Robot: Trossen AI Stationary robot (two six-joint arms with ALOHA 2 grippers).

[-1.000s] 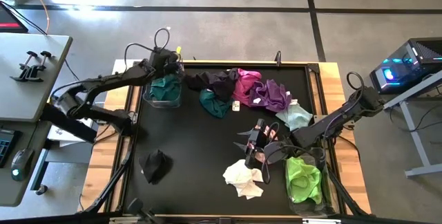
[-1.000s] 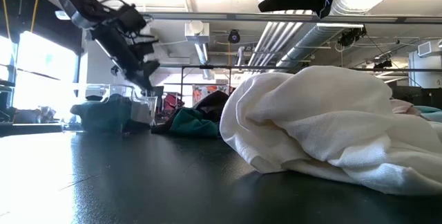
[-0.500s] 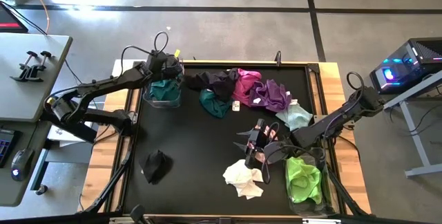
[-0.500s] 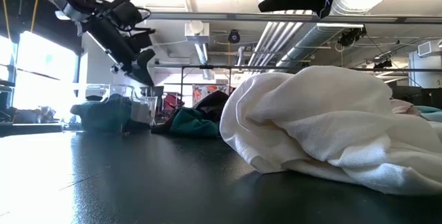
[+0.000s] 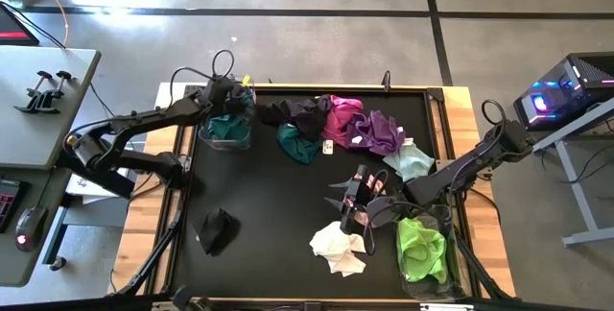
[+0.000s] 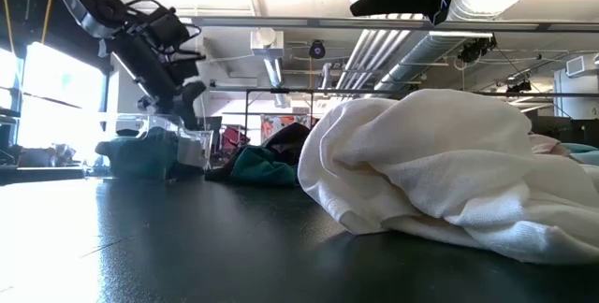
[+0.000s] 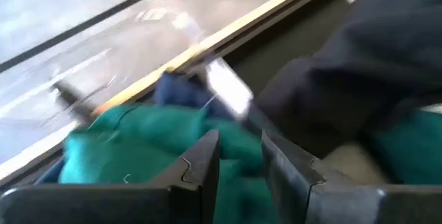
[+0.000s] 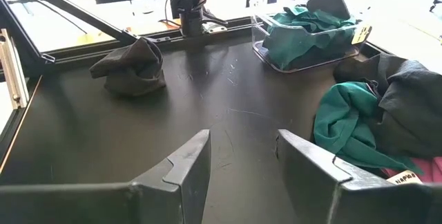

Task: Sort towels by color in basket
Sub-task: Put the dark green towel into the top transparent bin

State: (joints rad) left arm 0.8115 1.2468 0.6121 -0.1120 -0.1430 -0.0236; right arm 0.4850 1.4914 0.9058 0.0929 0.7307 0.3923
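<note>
A clear basket (image 5: 203, 136) at the far left holds teal towels (image 5: 226, 126). My left gripper (image 7: 238, 158) hangs just over them with its fingers a little apart and nothing between them. A second clear basket (image 5: 453, 253) at the near right holds lime green towels (image 5: 420, 249). My right gripper (image 8: 242, 148) stands open above the bare mat, left of that basket. Loose towels lie along the far side: black and navy (image 5: 293, 111), teal (image 5: 297, 144), magenta (image 5: 343, 114), purple (image 5: 379, 131) and mint (image 5: 411, 160).
A white towel (image 5: 336, 247) lies crumpled near the front, just below my right gripper. A black towel (image 5: 214, 227) lies alone at the near left. The middle of the black mat (image 5: 269, 196) is bare. A raised black frame (image 5: 460, 95) borders the mat.
My left gripper has shifted a little toward the table's left edge over the teal basket and has tipped slightly. My right arm has kept still.
</note>
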